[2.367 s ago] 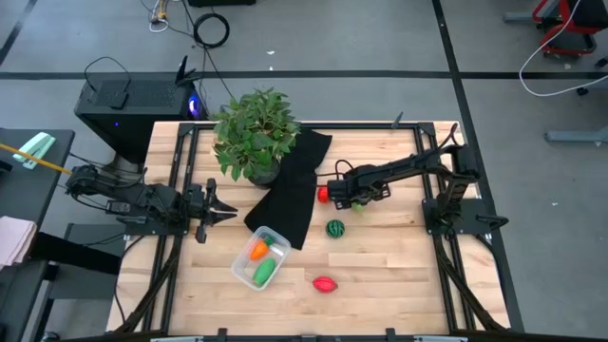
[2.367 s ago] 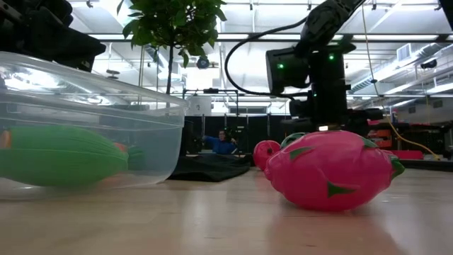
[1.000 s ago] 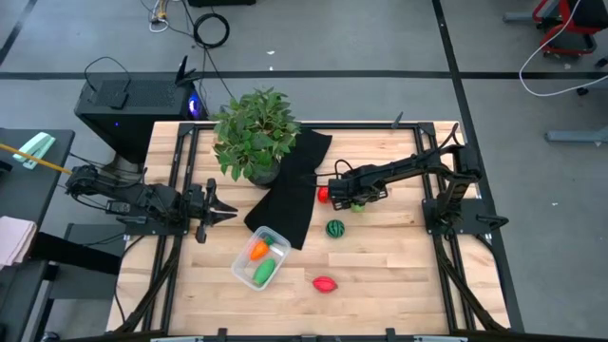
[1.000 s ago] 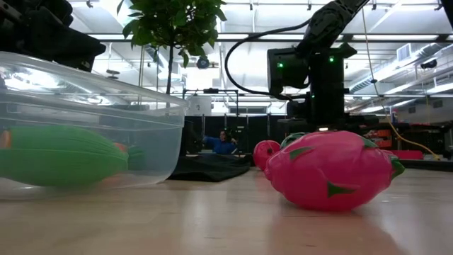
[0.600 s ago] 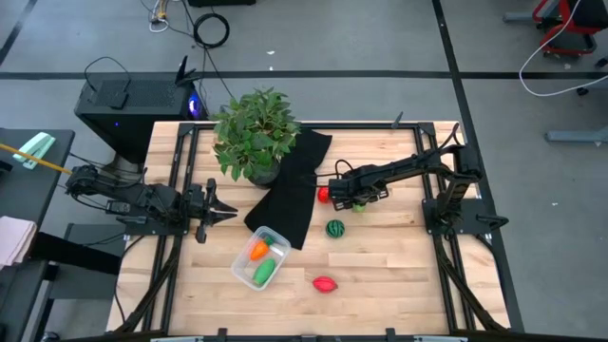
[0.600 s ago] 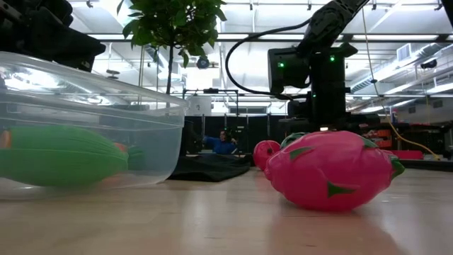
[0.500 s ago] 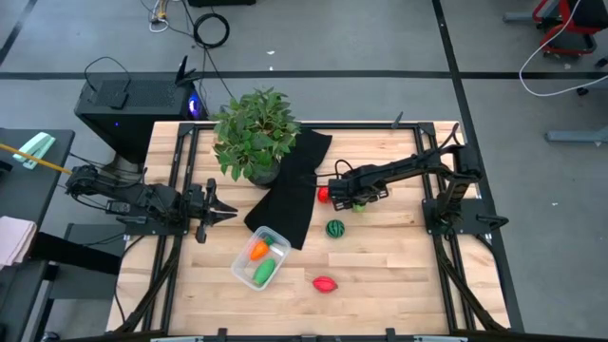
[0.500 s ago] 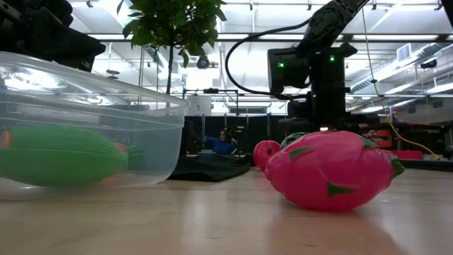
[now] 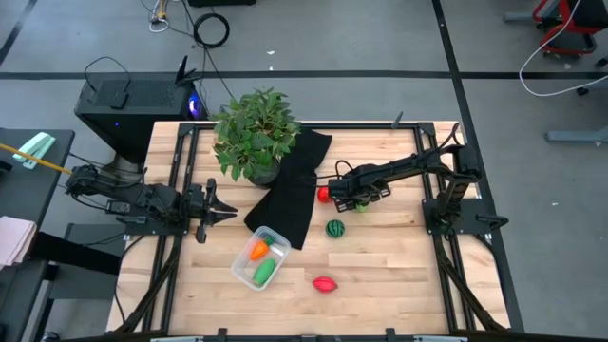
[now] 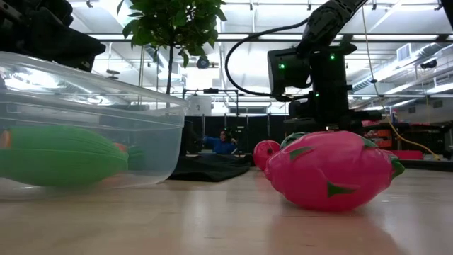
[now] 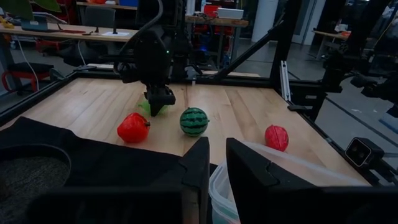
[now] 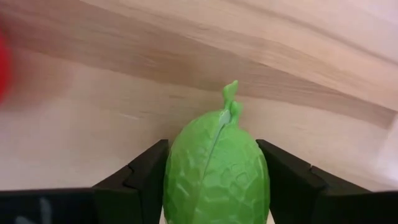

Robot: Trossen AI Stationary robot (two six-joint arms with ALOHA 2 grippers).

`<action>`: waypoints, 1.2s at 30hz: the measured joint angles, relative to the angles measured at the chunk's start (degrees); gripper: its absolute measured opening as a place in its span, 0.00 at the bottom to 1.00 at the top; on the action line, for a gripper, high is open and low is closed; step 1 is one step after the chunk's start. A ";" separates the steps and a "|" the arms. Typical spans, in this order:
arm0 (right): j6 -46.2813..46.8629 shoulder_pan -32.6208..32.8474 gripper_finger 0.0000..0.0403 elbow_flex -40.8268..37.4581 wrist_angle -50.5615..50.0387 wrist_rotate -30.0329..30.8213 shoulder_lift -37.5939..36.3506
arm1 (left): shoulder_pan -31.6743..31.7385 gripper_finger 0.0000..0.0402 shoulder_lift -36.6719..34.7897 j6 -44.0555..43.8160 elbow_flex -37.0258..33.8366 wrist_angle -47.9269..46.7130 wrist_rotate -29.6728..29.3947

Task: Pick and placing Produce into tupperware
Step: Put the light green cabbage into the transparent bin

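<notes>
The clear tupperware (image 9: 260,258) stands at the near middle of the table and holds the orange carrot (image 9: 257,250) and the long green one (image 9: 265,272). My right gripper (image 9: 355,201) points down at the table's middle, shut on the light green fruit (image 12: 216,168). A red fruit (image 9: 324,194) lies beside the gripper at the black cloth's edge. The dark green striped one (image 9: 335,228) and another red fruit (image 9: 325,283) lie nearer. My left gripper (image 9: 217,211) waits level at the table's left edge, its fingers close together on nothing. My right gripper has the light green fruit pinched between its two fingers, one finger (image 12: 147,172) on each of its long sides (image 12: 177,163). The fingers come from above, pointing down. The fruit (image 11: 151,107) lies on the table below them, its stem end pointing away from the gripper.
A leafy potted plant (image 9: 253,133) stands at the far left on the black cloth (image 9: 290,190), which runs toward the tupperware. Bare wood lies between the loose fruits and along the table's near and right sides.
</notes>
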 joint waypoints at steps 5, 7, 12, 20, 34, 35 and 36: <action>-0.03 -0.02 0.54 0.13 -1.08 0.00 -0.58 | 0.00 0.15 0.00 0.00 0.00 -0.03 0.00; -0.22 0.00 0.54 0.18 -1.04 -0.02 -0.74 | 0.00 0.14 0.00 0.00 0.00 -0.03 -0.01; -1.49 0.00 0.54 0.28 -1.03 -0.79 -0.79 | 0.00 0.13 0.00 0.00 0.00 -0.08 -0.02; -2.13 0.02 0.54 0.33 -1.24 -0.87 -0.85 | 0.00 0.15 0.00 0.00 0.00 -0.03 -0.02; -6.56 0.16 0.54 10.99 -10.35 2.51 -0.90 | 0.00 0.14 0.00 0.00 0.00 -0.03 -0.02; -7.34 0.32 0.54 12.48 -10.79 2.79 -0.90 | 0.00 0.15 0.00 0.02 0.00 -0.03 0.00; -7.88 0.44 0.53 13.95 -11.15 3.21 -0.90 | 0.00 0.15 0.00 0.11 0.00 -0.03 0.00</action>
